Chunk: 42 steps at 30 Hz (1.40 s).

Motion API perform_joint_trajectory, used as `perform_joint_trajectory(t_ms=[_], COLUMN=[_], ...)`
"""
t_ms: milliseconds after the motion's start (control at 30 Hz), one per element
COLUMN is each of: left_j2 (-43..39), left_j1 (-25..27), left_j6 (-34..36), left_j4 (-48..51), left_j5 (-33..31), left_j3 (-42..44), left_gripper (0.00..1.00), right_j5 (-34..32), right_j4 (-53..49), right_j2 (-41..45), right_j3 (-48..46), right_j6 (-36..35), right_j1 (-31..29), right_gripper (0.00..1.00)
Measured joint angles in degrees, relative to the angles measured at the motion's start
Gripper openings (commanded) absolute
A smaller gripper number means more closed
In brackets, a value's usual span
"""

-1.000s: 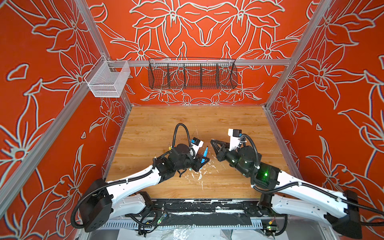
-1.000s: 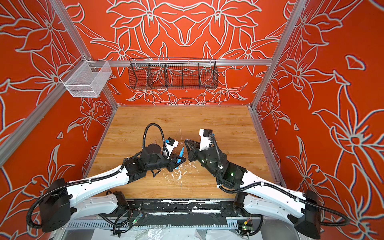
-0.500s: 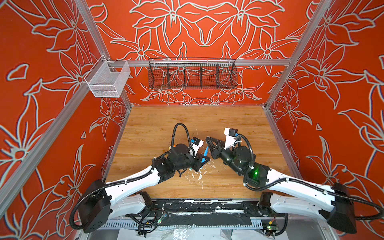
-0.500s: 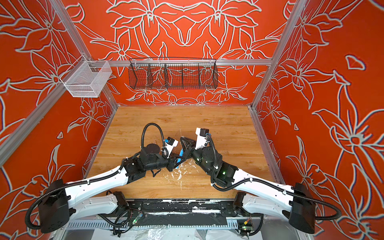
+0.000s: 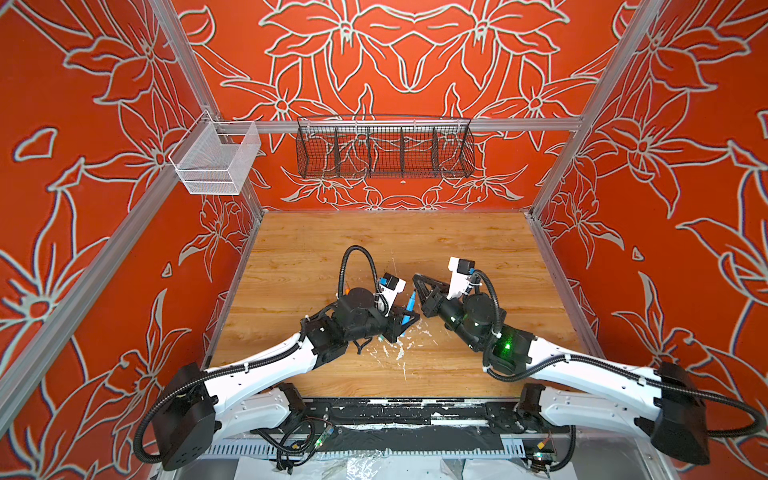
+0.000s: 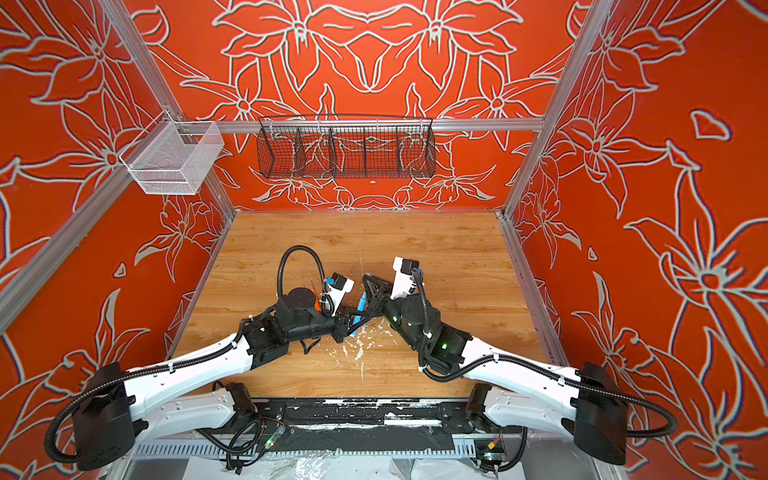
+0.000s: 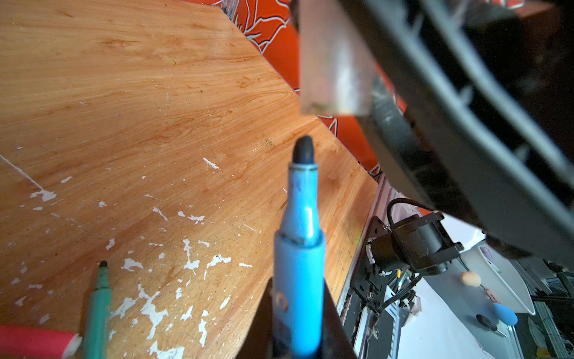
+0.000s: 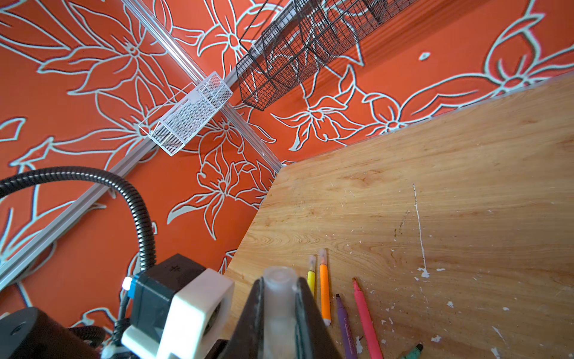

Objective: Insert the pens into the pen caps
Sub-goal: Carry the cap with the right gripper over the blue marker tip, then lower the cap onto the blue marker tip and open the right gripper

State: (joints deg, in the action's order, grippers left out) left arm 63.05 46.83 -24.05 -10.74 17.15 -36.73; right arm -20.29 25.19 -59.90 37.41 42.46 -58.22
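Observation:
My left gripper (image 7: 298, 326) is shut on a blue pen (image 7: 299, 248), whose dark tip points up and away from the jaws. In both top views the blue pen (image 5: 411, 303) (image 6: 360, 305) stands tilted between the two arms. My right gripper (image 8: 279, 292) is shut on a clear pen cap (image 8: 279, 298). In the left wrist view that pen cap (image 7: 335, 62) hangs blurred just beyond the pen's tip, apart from it. Yellow (image 8: 311, 276), orange (image 8: 324, 289), purple (image 8: 344, 323), pink (image 8: 366, 317) and green (image 8: 413, 351) pens lie on the table.
White flecks (image 5: 399, 353) are scattered on the wooden table (image 5: 374, 245) below the grippers. A black wire basket (image 5: 384, 149) hangs on the back wall and a white mesh basket (image 5: 216, 160) at the left corner. Orange walls close in three sides.
My right gripper has moved left with the cap, up close to the blue pen's tip. The left gripper has hardly moved.

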Motion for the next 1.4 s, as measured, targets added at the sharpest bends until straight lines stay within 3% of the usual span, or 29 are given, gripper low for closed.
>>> perform_joint_trajectory(t_ms=[767,933,1300,1400], left_j2=[-0.7,-0.7,-0.8,-0.9], left_j1=[0.1,0.2,0.3,0.4], left_j6=[0.0,0.0,0.2,0.3], left_j4=[2.0,2.8,4.2,4.3], left_j5=[-2.2,-2.8,-3.7,-3.8], left_j3=[0.2,0.3,0.6,0.8], left_gripper=[0.00,0.00,0.00,0.00], right_j5=[0.7,-3.9,-11.9,-12.5], right_j4=[-2.4,-9.6,-12.8,-12.9], right_j2=[-0.4,-2.4,-4.9,-5.0], right_j3=[-1.4,2.2,4.2,4.2], right_j6=[6.4,7.0,7.3,7.5], right_j1=[-0.6,-4.6,-8.7,-9.2], right_gripper=[0.00,0.00,0.00,0.11])
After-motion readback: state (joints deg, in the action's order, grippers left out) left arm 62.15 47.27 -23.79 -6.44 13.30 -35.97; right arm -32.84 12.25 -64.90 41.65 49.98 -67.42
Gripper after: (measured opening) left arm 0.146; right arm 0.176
